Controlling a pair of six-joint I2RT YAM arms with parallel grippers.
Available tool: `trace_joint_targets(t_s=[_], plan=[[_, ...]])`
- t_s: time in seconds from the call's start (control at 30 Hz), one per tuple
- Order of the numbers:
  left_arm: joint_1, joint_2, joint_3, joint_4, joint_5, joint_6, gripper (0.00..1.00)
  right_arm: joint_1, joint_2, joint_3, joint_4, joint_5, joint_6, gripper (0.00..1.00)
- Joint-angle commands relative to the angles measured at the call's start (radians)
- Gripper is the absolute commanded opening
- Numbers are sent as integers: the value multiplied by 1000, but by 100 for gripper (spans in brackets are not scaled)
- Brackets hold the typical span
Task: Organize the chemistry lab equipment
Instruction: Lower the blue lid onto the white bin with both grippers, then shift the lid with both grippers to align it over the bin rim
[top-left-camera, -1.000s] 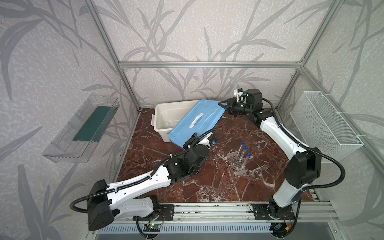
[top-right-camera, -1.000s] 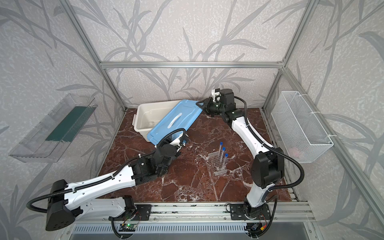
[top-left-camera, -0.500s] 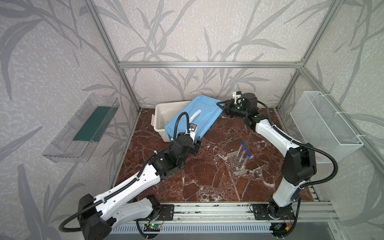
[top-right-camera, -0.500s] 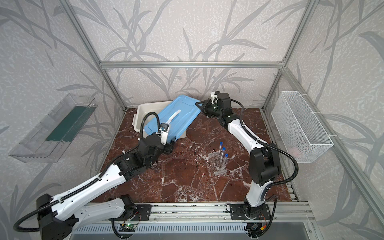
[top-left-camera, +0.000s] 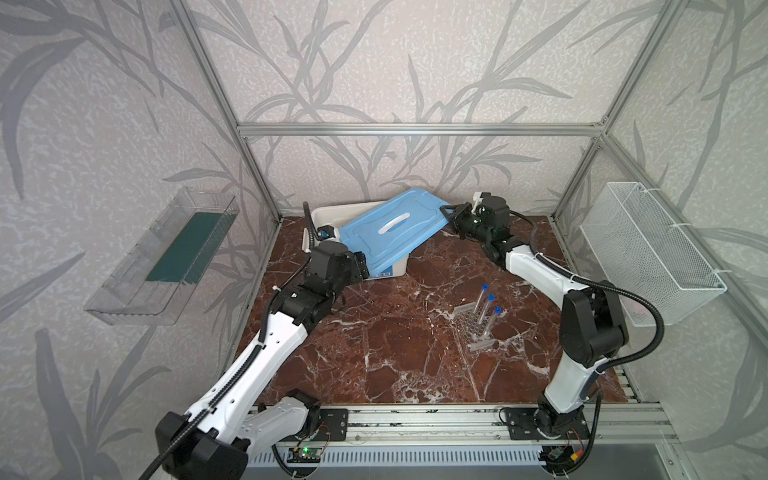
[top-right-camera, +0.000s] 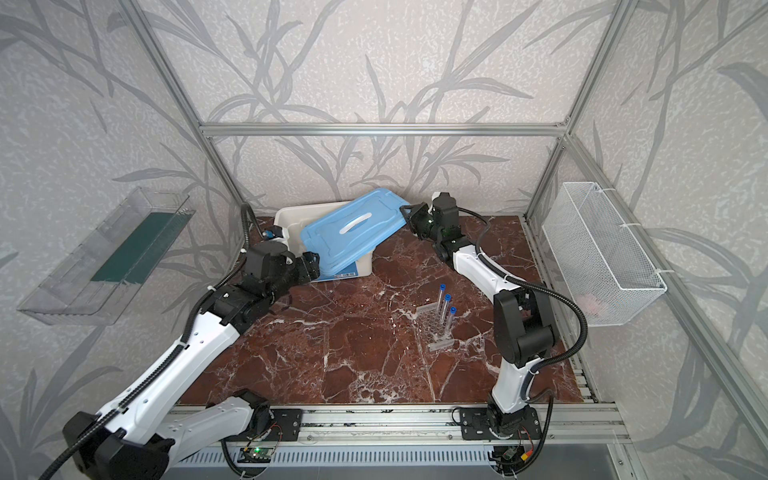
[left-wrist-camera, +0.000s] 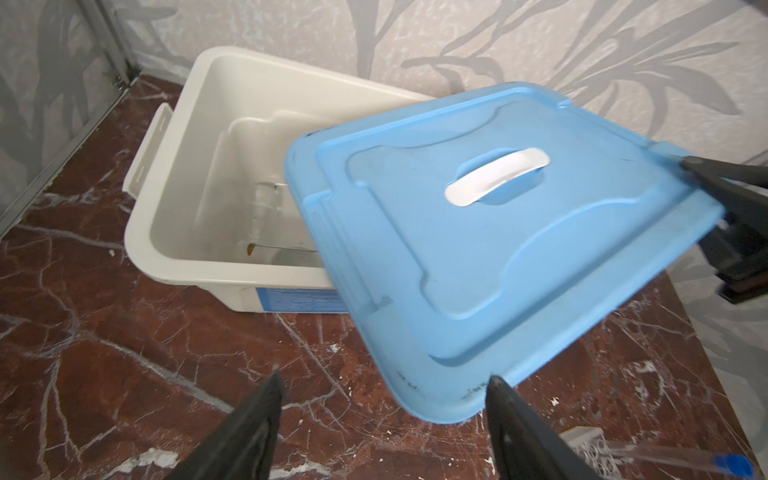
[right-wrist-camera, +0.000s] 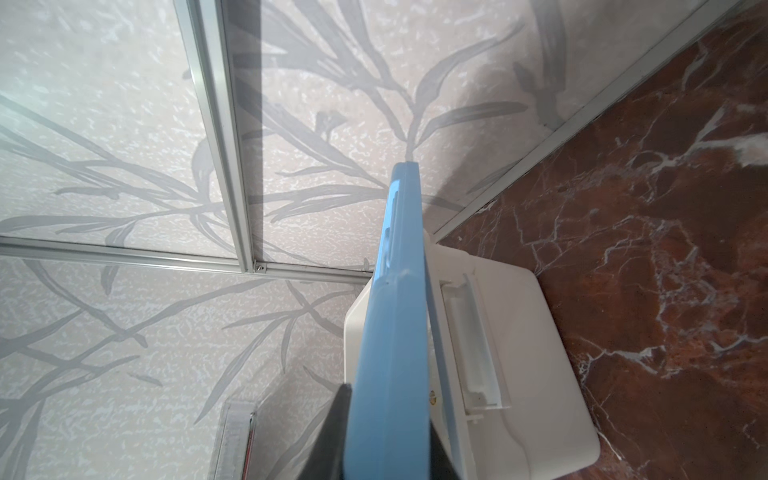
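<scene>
My right jaws pinch the lid (top-left-camera: 399, 243) at its far corner; my spread, empty left jaws face the near one

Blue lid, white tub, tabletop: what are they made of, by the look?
The blue lid: likely moulded plastic, matte; stepped relief, rounded corners.
The white tub: plastic too, semi-gloss; soft highlights on rounded walls.
The tabletop: red-brown marble pattern with white veins, smooth; real stone or printed laminate, cannot tell.
</scene>
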Motion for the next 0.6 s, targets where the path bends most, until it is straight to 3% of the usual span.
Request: trace_joint_targets(t_s=[0.0, 0.17, 0.3, 0.57], plan=[[93, 82, 64, -17, 39, -7, 80, 26, 50, 14, -31, 73, -71, 20], [194, 243, 154, 13, 114, 17, 82, 58, 97, -9, 3, 96, -52, 21], [202, 338, 239, 1, 92, 54, 83, 85, 108, 9, -36, 121, -88, 24], [225, 469, 356, -97, 55, 73, 84, 91, 146, 27, -76, 56, -125, 31]])
